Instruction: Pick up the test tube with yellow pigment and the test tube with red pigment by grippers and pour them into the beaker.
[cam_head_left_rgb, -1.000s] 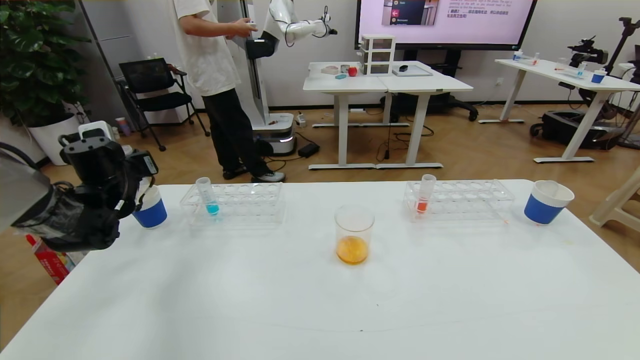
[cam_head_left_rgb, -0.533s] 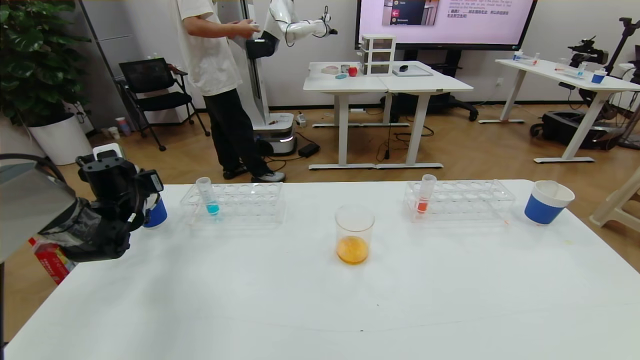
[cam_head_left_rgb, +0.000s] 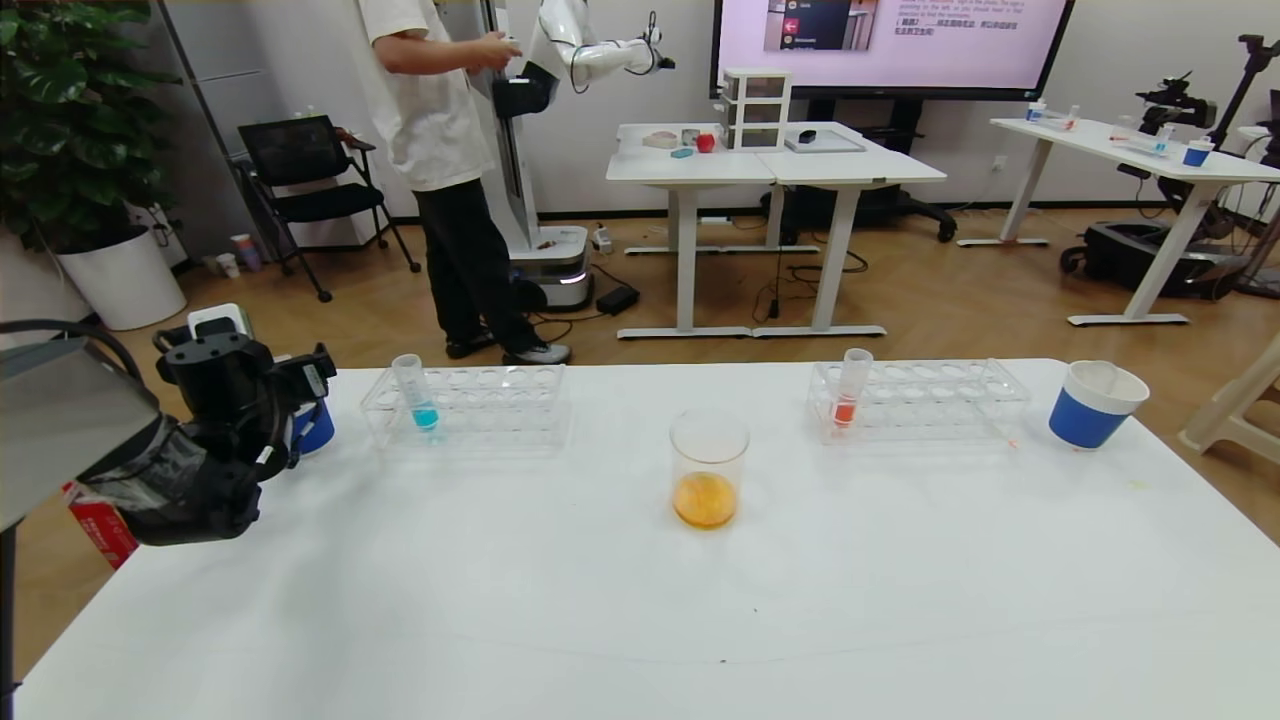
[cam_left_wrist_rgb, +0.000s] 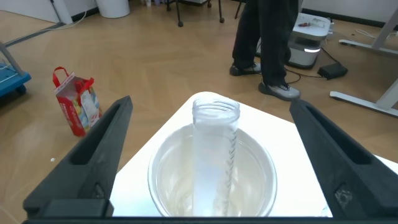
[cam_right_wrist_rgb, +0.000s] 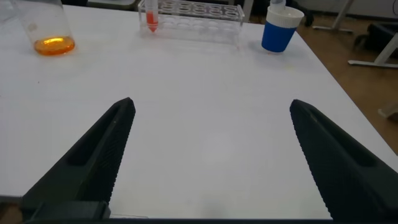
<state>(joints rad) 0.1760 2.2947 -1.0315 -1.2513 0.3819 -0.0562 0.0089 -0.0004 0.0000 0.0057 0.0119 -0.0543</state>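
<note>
The left tool (cam_left_wrist_rgb: 208, 155) stands wide open with its fingers either side of an empty tube (cam_left_wrist_rgb: 214, 155), upright inside the left paper cup (cam_left_wrist_rgb: 264, 168). The beaker (cam_head_left_rgb: 708, 470) sits mid-table, holding orange liquid; the right tool (cam_right_wrist_rgb: 208, 155) is also wide, holding nothing.

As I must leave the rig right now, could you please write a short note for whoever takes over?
Left tool: open, over the blue paper cup at the table's left edge, its fingers either side of an empty clear tube standing in that cup, not touching it.
Right tool: open, holding nothing, above bare table on the right.
Beaker: mid-table, orange liquid at the bottom.
Racks: blue tube in the left one, red-orange tube in the right.
Done: pouring seems finished, judging by the orange mix.
Left: draw the left arm back; no yellow tube is in sight.
</note>
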